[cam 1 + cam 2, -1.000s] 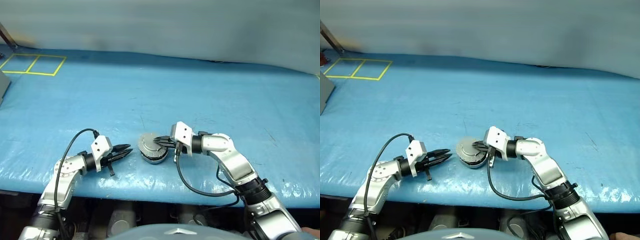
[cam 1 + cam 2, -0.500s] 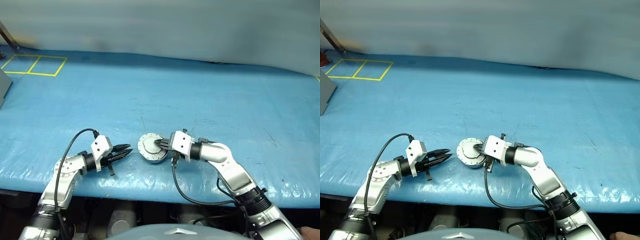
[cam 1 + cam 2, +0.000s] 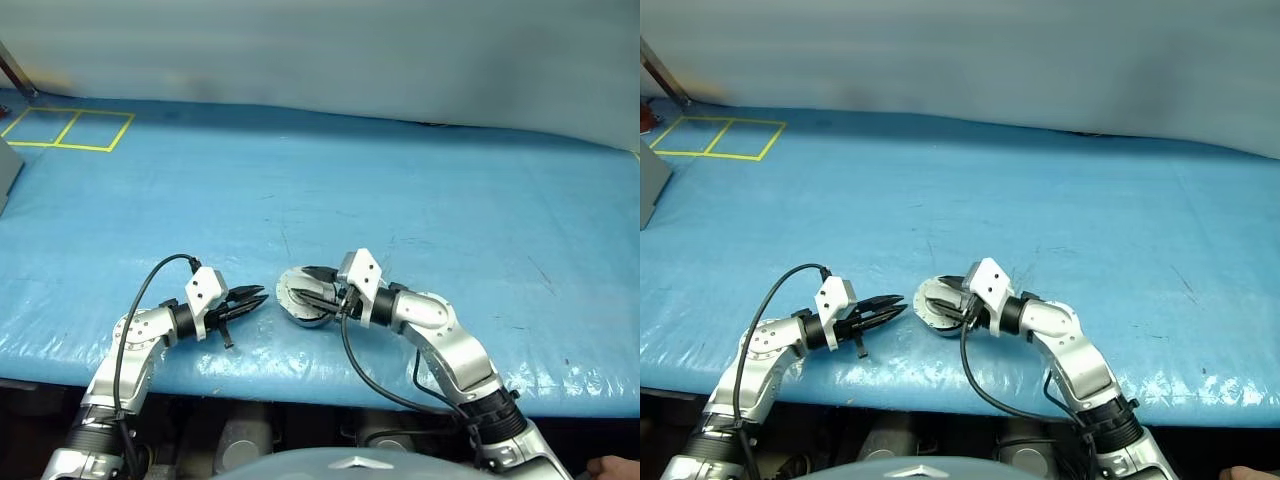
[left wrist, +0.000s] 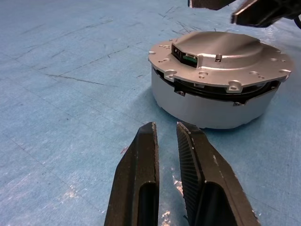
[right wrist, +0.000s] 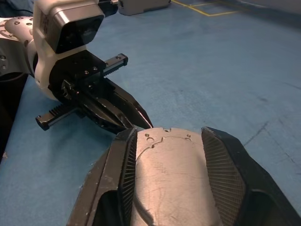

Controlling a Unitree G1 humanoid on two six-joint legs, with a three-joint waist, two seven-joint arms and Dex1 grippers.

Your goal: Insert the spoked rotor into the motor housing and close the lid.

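The motor housing (image 4: 211, 106) is a squat light-grey drum on the blue sheet, near the front edge between my two arms. The grey lid (image 4: 218, 61) lies flat on top of it, with a thin dark gap under its rim. The spoked rotor is hidden. My right gripper (image 3: 312, 287) hovers open over the lid (image 5: 169, 165), one finger toward each side, holding nothing. Just left of the housing, my left gripper (image 3: 255, 297) points at its side. Its fingers (image 4: 141, 160) are almost together with a narrow slit and nothing between them.
The blue sheet (image 3: 420, 190) covers the whole table. Yellow tape squares (image 3: 65, 128) mark the far left corner, and a grey object (image 3: 4, 172) sits at the left edge. The table's front edge runs close below both grippers.
The lid, tilted in the shut right gripper a second ago, now lies flat on the housing. The right gripper has opened and moved slightly further left over the lid. The left arm has stayed still.
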